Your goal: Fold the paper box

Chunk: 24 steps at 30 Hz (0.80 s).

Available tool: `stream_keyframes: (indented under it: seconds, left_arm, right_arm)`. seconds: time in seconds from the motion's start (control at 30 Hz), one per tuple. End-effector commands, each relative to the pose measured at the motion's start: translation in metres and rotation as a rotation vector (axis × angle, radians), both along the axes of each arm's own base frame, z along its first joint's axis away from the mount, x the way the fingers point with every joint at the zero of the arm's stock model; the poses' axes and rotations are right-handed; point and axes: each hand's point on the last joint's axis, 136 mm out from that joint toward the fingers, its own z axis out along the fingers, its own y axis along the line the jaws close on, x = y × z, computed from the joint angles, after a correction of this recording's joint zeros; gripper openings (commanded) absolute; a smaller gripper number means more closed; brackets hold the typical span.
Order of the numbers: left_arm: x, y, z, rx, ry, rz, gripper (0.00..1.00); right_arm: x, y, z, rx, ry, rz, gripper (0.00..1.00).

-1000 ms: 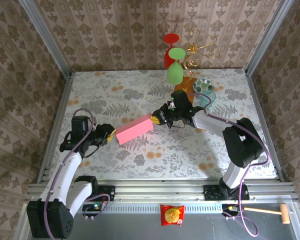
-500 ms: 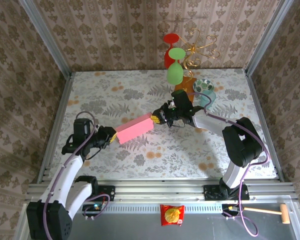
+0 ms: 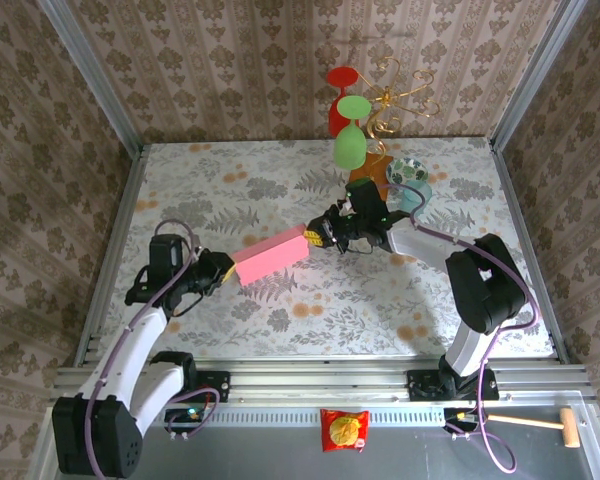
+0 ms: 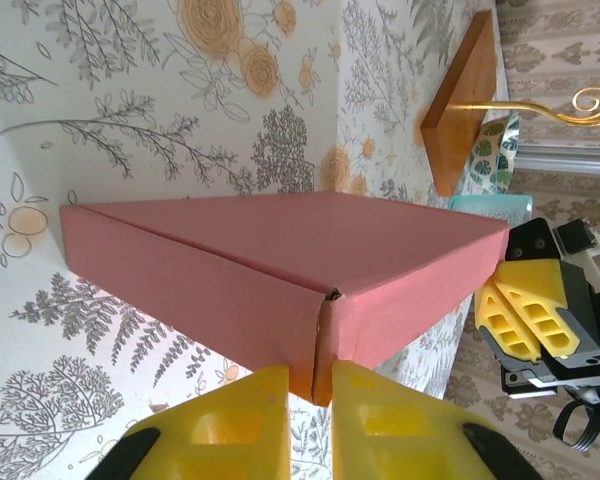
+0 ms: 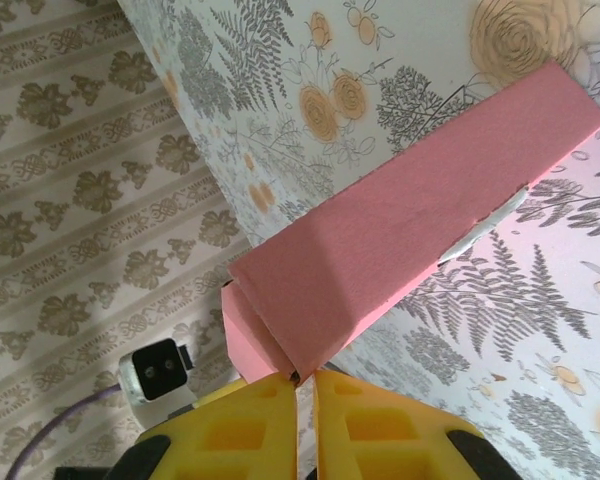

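Note:
The paper box point(image 3: 270, 257), pink and folded shut into a flat slab, is held up slantwise at mid-table between both arms. My left gripper point(image 3: 223, 268) is at its lower-left end. In the left wrist view the box point(image 4: 280, 250) points one corner seam down between the yellow fingers point(image 4: 230, 425), and the left gripper point(image 4: 310, 400) is shut on that corner. My right gripper point(image 3: 312, 237) is at the upper-right end. In the right wrist view the right gripper point(image 5: 305, 390) is shut on the near corner of the box point(image 5: 410, 230).
A wooden-based gold wire stand point(image 3: 375, 170) with red and green glasses point(image 3: 350, 145) rises behind the right arm, next to a teal patterned cup point(image 3: 412, 185). On the front ledge lie a snack packet point(image 3: 345, 430) and a wooden mallet point(image 3: 540, 424).
My left gripper has slid right to the box's lower-left corner and its jaws have narrowed onto it. The box and the right gripper have barely moved.

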Motion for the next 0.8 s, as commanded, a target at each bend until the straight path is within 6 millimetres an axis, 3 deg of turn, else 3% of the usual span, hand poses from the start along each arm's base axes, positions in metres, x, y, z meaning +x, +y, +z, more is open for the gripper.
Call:
stream_keyframes:
  seconds: [0.0,0.2,0.33,0.43,0.47,0.5,0.53,0.57,0.67,0.77]
  left_arm:
    - [-0.014,-0.009,-0.009,0.053,0.06,-0.076,0.2]
    - [-0.031,-0.046,-0.015,0.096,0.068,-0.227,0.25]
    - [-0.039,-0.044,-0.015,0.107,0.065,-0.217,0.28]
    - [-0.03,-0.036,0.003,0.113,0.021,-0.164,0.35]
    - [-0.025,-0.031,0.01,0.118,0.006,-0.14,0.39]
    - [-0.018,-0.025,0.018,0.121,-0.015,-0.11,0.43]
    - [-0.011,-0.018,0.027,0.121,-0.039,-0.08,0.61]
    - [-0.004,-0.01,0.034,0.124,-0.069,-0.05,0.99]
    - [0.013,0.034,0.05,0.204,-0.164,0.112,1.0]
    - [0.018,0.091,0.052,0.463,-0.205,0.276,1.0]
  right_arm:
    - [-0.028,-0.04,-0.046,-0.188,0.134,0.021,0.17]
    - [-0.054,-0.085,-0.06,-0.274,0.119,0.094,0.19]
    - [-0.069,-0.103,-0.063,-0.293,0.128,0.074,0.24]
    - [-0.065,-0.118,-0.042,-0.371,0.035,0.038,0.36]
    - [-0.062,-0.127,-0.031,-0.418,-0.011,0.014,0.42]
    - [-0.062,-0.14,-0.022,-0.493,-0.046,-0.013,0.54]
    - [-0.058,-0.154,-0.002,-0.558,-0.128,-0.056,0.99]
    - [-0.056,-0.168,0.012,-0.625,-0.188,-0.094,1.0]
    - [-0.059,-0.226,0.053,-0.891,-0.368,-0.245,1.0]
    - [-0.068,-0.293,0.072,-1.172,-0.436,-0.49,1.0]
